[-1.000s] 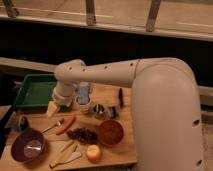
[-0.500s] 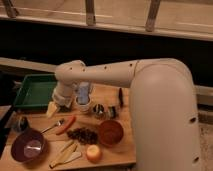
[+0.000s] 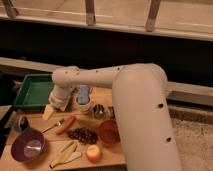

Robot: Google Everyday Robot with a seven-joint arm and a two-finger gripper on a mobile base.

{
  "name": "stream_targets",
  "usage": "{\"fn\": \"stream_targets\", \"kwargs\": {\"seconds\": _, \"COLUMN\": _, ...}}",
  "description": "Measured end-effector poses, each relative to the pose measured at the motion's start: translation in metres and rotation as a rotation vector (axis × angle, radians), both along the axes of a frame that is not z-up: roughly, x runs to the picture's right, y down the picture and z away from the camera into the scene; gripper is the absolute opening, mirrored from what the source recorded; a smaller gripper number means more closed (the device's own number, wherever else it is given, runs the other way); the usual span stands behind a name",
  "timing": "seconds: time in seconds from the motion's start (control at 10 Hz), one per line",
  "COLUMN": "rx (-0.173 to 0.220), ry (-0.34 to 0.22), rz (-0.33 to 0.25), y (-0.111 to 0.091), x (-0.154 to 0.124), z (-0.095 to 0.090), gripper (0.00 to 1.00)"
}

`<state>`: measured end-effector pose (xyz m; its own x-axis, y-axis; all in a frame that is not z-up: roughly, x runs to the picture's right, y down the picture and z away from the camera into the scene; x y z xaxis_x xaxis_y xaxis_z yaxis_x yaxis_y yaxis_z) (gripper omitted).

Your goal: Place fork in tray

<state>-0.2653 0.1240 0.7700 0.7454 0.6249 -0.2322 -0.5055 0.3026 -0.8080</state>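
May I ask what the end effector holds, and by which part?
Apparently nothing: the end effector hangs beside the tray; the fork lies beside the carrot.

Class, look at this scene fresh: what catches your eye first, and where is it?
A big white robot arm sweeps across the middle, its hand low, just right of the green tray at the left. Before the hand lie a silvery fork and a red-orange vegetable, with a purple bowl at the front left.

Wooden table (image 3: 34, 121) with tray (image 3: 34, 93), fork (image 3: 52, 126), bowl (image 3: 16, 144)
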Motion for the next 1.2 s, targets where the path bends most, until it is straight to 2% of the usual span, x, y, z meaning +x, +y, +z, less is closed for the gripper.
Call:
{"fn": "stream_targets", "kwargs": {"seconds": 0.4, "rx": -0.018, "ry": 0.000, "rz": -0.040, "y": 0.009, "x": -0.010, "z": 0.009, "gripper": 0.72}}
{"fn": "stream_targets", "kwargs": {"seconds": 0.9, "rx": -0.020, "ry": 0.008, "rz": -0.038, "y": 0.008, "x": -0.009, "z": 0.011, "gripper": 0.72}}
{"fn": "stream_targets", "kwargs": {"seconds": 1.2, "rx": -0.077, "ry": 0.050, "rz": -0.007, "y": 0.022, "x": 0.006, "z": 0.029, "gripper": 0.72}}
